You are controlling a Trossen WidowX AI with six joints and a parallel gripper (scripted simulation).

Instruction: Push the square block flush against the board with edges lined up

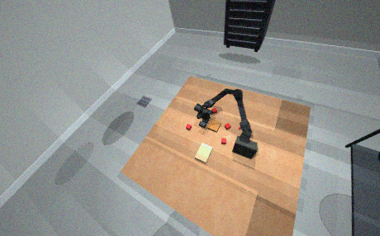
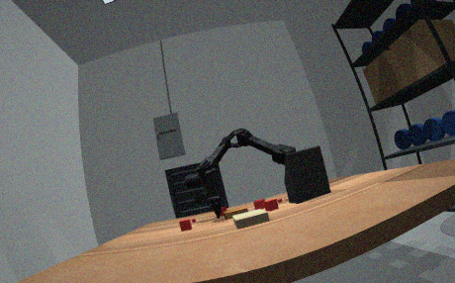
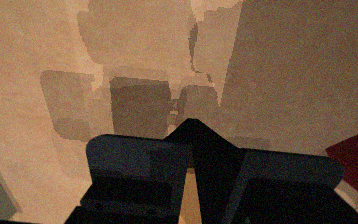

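End effector (image 1: 203, 123) clenched, nothing held, low at edge of orange square block (image 1: 214, 125). Pale board (image 1: 203, 153) well apart on counter (image 1: 187, 190).

End effector (image 1: 203, 123) beside orange block (image 1: 214, 125)
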